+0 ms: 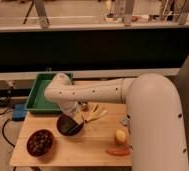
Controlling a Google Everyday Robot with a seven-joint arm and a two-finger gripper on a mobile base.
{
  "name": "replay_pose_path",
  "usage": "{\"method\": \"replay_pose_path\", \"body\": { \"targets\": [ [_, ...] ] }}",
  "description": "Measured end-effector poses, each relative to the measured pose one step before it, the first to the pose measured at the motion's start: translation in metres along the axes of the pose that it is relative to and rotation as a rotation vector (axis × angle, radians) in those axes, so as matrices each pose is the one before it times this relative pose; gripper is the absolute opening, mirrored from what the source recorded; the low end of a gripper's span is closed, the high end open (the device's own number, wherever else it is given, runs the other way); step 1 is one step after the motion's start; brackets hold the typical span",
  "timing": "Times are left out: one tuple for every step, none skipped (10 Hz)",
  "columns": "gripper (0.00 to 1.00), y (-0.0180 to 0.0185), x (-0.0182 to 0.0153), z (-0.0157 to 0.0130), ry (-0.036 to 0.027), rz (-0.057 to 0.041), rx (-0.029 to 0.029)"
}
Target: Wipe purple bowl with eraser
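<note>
The purple bowl (68, 126) sits on the wooden table (88, 150), left of centre. My gripper (76, 117) reaches down from the white arm (98, 91) to the bowl's right rim, over its inside. A dark object at the gripper's tip may be the eraser (78, 121); I cannot make it out.
A green tray (40, 95) stands at the table's back left. A dark bowl of reddish fruit (40, 142) is at the front left. Yellowish pieces (95, 114) lie right of the purple bowl. A yellow fruit (120, 136) and a carrot-like piece (118, 151) lie front right.
</note>
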Motion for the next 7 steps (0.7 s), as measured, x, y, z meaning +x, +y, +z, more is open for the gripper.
{"method": "replay_pose_path", "body": {
  "targets": [
    [0.00,0.00481,0.00424,0.00252,-0.00231,0.01181,-0.00277],
    [0.00,0.00471,0.00653,0.00111,0.00014,0.01468,0.00009],
    [0.00,0.00485,0.00938,0.00111,0.00201,0.02086,-0.00038],
    [0.00,0.00057,0.00579,-0.00019,0.00024,0.01451,0.00164],
    [0.00,-0.00163,0.00580,-0.00088,0.00542,0.01098,0.00264],
    [0.00,-0.00530,0.00317,-0.00055,0.00547,0.00614,0.00101],
    [0.00,-0.00722,0.00086,-0.00120,0.00463,-0.00057,0.00227]
  ]
}}
